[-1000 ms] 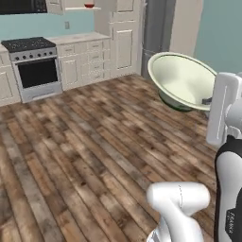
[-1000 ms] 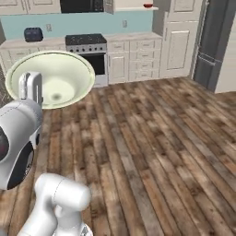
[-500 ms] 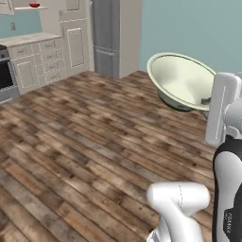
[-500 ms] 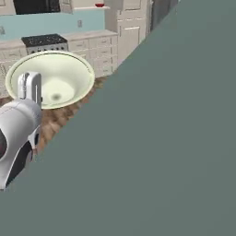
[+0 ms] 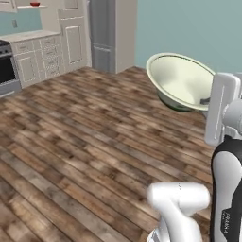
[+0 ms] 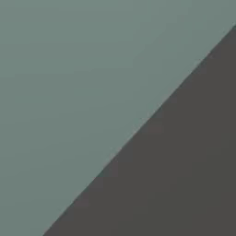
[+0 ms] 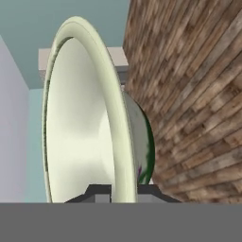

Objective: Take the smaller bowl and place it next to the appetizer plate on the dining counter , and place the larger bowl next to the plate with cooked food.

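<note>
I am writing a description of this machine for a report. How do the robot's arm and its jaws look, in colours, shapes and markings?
The arm has smooth, rounded white shells with a glossy black section between them. The black section carries small pale lettering, too blurred to read. A flat, light grey rectangular block sits at the top. The gripper has two small dark grey jaws, squarish at the tips. No cables show.

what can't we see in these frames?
- One gripper fingertip: left base view.
- Larger bowl rim where pinched: same.
- Right base view: two flat grey surfaces up close, scene blocked.
- Red thing on the shelf: too small to identify.
</note>
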Controlling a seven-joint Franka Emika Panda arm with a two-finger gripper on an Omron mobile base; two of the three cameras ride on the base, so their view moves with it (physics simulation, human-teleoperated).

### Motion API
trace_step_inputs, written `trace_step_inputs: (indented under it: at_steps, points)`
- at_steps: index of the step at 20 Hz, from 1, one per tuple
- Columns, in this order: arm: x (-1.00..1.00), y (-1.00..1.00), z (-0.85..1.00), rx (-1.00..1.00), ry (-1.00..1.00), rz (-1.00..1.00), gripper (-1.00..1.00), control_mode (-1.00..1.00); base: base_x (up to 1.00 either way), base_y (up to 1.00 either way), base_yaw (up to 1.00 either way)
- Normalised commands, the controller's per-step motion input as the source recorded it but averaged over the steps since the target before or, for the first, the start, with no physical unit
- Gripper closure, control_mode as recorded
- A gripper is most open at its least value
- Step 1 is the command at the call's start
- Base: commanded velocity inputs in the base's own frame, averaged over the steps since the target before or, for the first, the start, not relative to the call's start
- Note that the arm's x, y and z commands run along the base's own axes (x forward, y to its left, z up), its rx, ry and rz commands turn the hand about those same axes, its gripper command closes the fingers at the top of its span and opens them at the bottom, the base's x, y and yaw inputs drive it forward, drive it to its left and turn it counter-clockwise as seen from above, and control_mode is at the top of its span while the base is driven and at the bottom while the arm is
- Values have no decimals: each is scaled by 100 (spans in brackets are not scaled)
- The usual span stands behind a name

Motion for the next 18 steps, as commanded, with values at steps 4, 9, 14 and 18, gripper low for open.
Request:
trace_step_inputs:
  at_steps: [4, 9, 14, 18]
  points:
    - [0, 0, 0, 0, 0, 0, 100, 100, -100, 53, -5]
    - [0, 0, 0, 0, 0, 0, 100, 100, -100, 100, -5]
    - [0, 0, 0, 0, 0, 0, 100, 100, -100, 100, -7]
    - [0, 0, 0, 0, 0, 0, 100, 100, -100, 100, -4]
